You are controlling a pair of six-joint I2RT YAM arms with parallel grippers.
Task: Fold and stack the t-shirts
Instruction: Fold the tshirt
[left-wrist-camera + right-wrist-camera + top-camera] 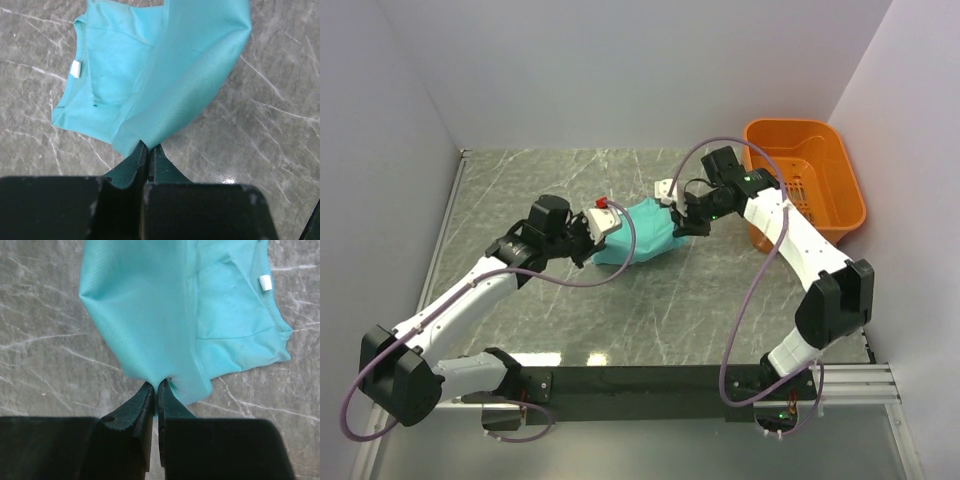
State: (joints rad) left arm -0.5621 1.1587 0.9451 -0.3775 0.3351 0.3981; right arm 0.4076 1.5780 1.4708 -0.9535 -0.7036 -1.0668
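Teal t-shirt pinched at both ends.
Our left gripper and right gripper clamp its edges; the table lies open around it.

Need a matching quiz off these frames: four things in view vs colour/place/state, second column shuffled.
Column A:
1 t-shirt
2 basket
3 neck label
4 left claw

Column B:
a white, small
b shut on the t-shirt's edge
c orange, far right in the top view
d teal, centre of the top view

Pairs: 1-d; 2-c; 3-a; 4-b
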